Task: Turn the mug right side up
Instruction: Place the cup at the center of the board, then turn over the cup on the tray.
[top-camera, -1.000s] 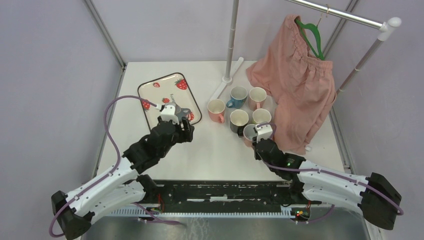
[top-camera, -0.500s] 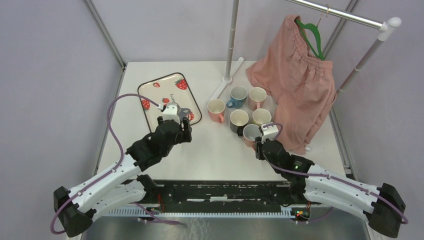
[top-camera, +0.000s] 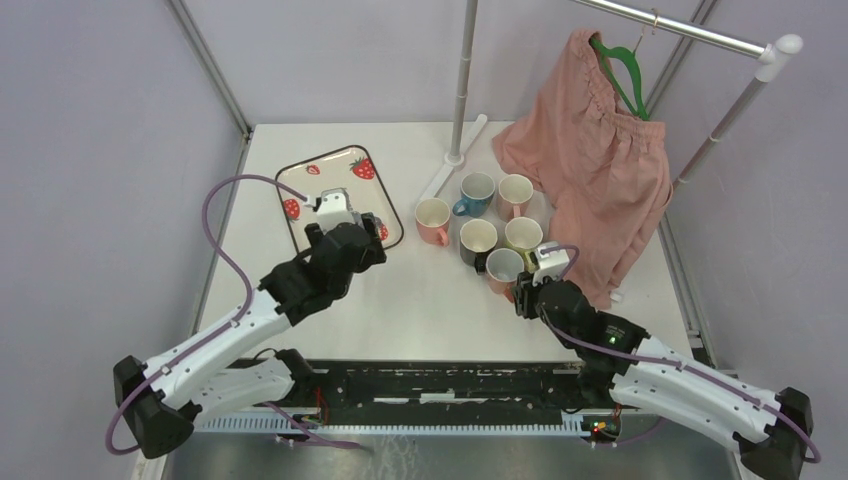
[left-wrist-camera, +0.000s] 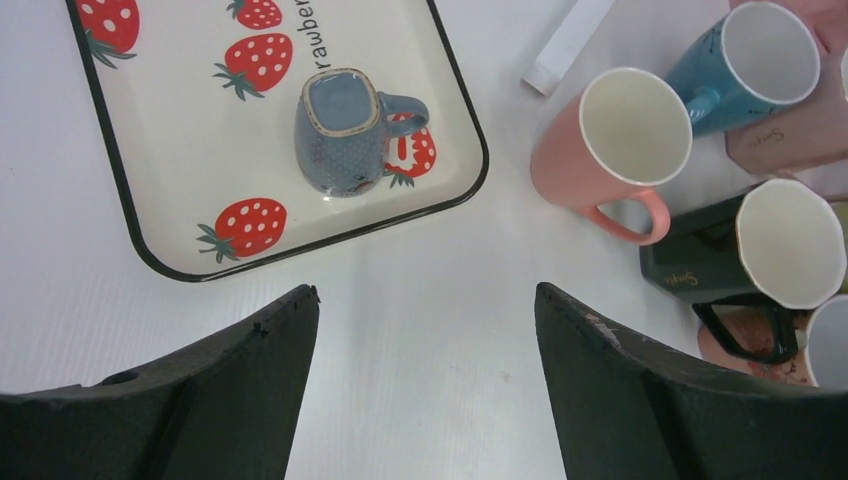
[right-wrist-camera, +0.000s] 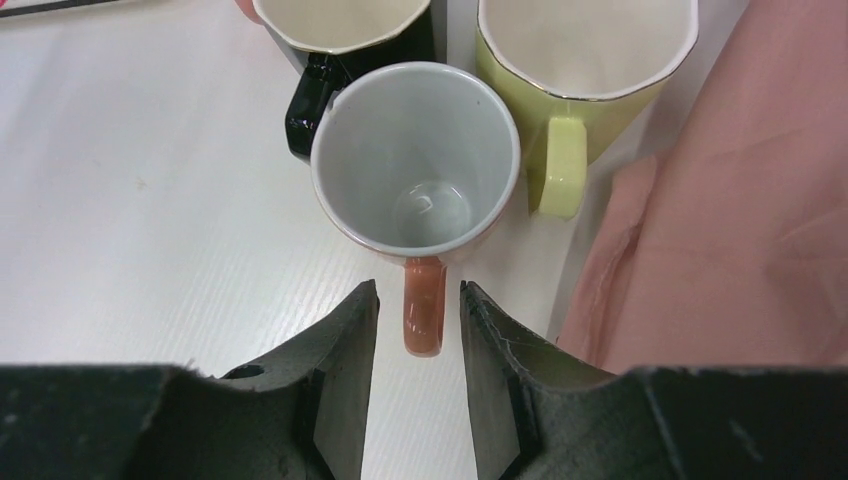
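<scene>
Risks first. Right claw has its 2 fingers spread either side of the handle of an upright orange mug, with a thin gap on each side, so it is pinching nothing. If that arm lifts or swings off-line, a finger could catch the handle and shove this mug into the black mug or the yellow-green mug, both packed against it, or snag the pink cloth at right.

Second risk is the target grab. The blue-grey mug looks glazed and squarish. A grip across its corners could slip or spin it, and the strawberry tray may slide on the tabletop under a sideways push. During the flip its handle could clip the tray rim.

The target stands on the tray in the upper left of the left wrist view, handle pointing right. What faces up reads as a flat base with a bare ring, so probably upside down; I am not fully sure. Left claw is spread wide and empty, at bottom centre of that view. The mug lies up and left of the gap, well apart, with the tray rim between them. Not yet lined up, 1 approach move needed.
</scene>
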